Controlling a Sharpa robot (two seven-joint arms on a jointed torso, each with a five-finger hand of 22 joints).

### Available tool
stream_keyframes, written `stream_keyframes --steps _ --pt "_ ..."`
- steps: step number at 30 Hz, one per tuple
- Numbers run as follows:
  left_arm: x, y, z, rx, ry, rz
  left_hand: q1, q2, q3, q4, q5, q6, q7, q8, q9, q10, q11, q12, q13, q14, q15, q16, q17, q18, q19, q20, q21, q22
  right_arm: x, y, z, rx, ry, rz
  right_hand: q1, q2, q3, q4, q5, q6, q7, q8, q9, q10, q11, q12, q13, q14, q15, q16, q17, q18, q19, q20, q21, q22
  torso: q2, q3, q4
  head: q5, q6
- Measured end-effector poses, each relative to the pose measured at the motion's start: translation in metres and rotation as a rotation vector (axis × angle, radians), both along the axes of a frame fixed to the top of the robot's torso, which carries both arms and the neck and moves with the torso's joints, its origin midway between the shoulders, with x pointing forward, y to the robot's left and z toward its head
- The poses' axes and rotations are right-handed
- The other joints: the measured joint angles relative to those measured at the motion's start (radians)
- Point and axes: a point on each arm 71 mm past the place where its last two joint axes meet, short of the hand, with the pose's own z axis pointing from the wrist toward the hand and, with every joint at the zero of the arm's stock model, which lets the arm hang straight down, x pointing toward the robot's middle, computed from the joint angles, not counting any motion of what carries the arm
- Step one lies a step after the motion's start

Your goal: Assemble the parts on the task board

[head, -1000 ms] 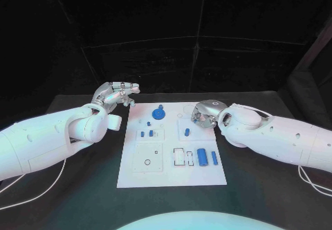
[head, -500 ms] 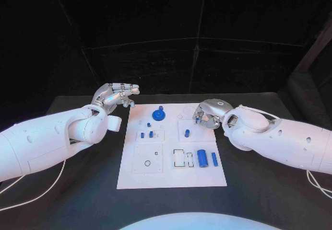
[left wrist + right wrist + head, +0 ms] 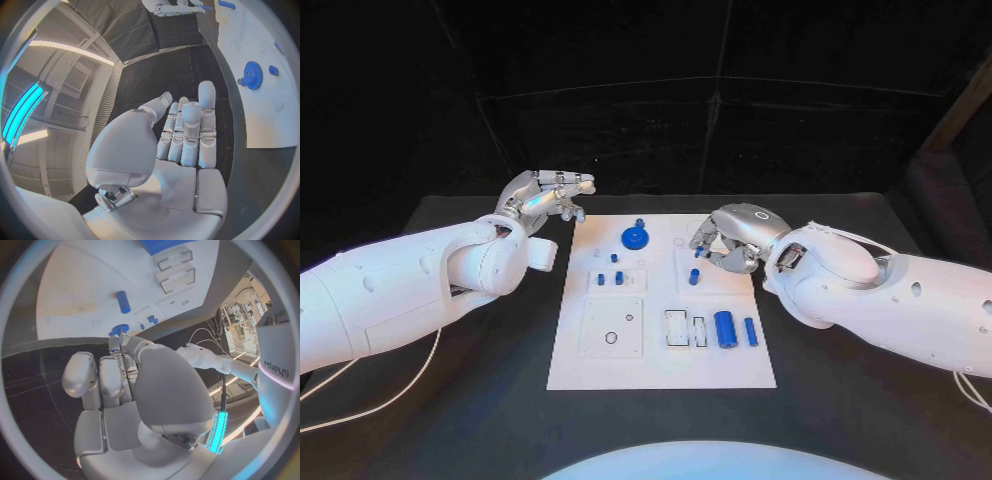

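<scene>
Small blue parts wait on the white task board (image 3: 661, 370).

Nearest us, the fat blue cylinder (image 3: 726, 328) and thin peg (image 3: 750, 331) lie flat; we think they are light, hard and slippery, so pinch them around the middle. Farther on, our right hand (image 3: 727, 240) hovers curled by a small peg (image 3: 694, 274), holding a small blue part. The gear (image 3: 635, 237) sits beyond. Our left hand (image 3: 548, 196) waits off the board, fingers out, empty.
</scene>
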Motion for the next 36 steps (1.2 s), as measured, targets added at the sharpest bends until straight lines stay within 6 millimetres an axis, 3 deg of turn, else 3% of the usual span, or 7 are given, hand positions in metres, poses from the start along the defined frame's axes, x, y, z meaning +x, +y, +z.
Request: stream_keyframes --steps 13,29,36 --pt "-0.001 -0.004 0.000 -0.005 0.001 -0.010 0.000 0.000 0.000 0.000 0.000 0.000 0.000 0.000 0.000 0.000 0.000 0.000 0.000 0.000 0.000 0.000 0.000 0.000 0.000 0.000 0.000 0.000 -0.016 0.056 0.006 0.078 0.019 0.122 -0.008 0.000 0.006 -0.007 0.000 0.000 0.000 -0.006 0.000 0.000 0.000 0.000 0.000 0.000 0.000 0.000 0.001 0.000 0.000 0.000 0.000 0.000 0.000 -0.0015 0.0012 0.048 -0.015" --pt "-0.001 -0.010 0.000 -0.010 0.003 -0.023 0.000 0.000 0.000 0.000 0.000 0.000 0.000 0.000 0.000 -0.004 0.004 0.000 0.001 0.000 0.000 0.000 -0.002 0.000 0.000 0.000 0.000 -0.001 -0.024 0.094 -0.042 0.038 0.130 0.187 -0.016 -0.002 0.013 -0.013 0.000 0.003 0.003 -0.009 0.000 0.000 0.000 -0.004 0.000 0.000 0.000 0.004 0.001 0.000 0.000 0.000 0.004 0.003 0.001 -0.0004 0.0000 0.107 -0.038" --pt "-0.001 -0.012 0.000 -0.011 0.004 -0.028 0.000 0.000 0.000 0.000 0.000 0.000 0.000 0.000 0.000 -0.004 0.004 0.000 0.001 0.000 0.000 0.000 -0.001 0.000 0.000 0.000 0.000 -0.001 -0.025 0.099 -0.051 0.012 0.147 0.199 -0.017 -0.001 0.016 -0.016 0.000 0.003 0.003 -0.009 0.000 0.000 0.000 -0.004 0.000 0.000 0.000 0.004 0.001 0.000 0.000 0.000 0.004 0.003 0.001 -0.0003 0.0001 0.122 -0.047"
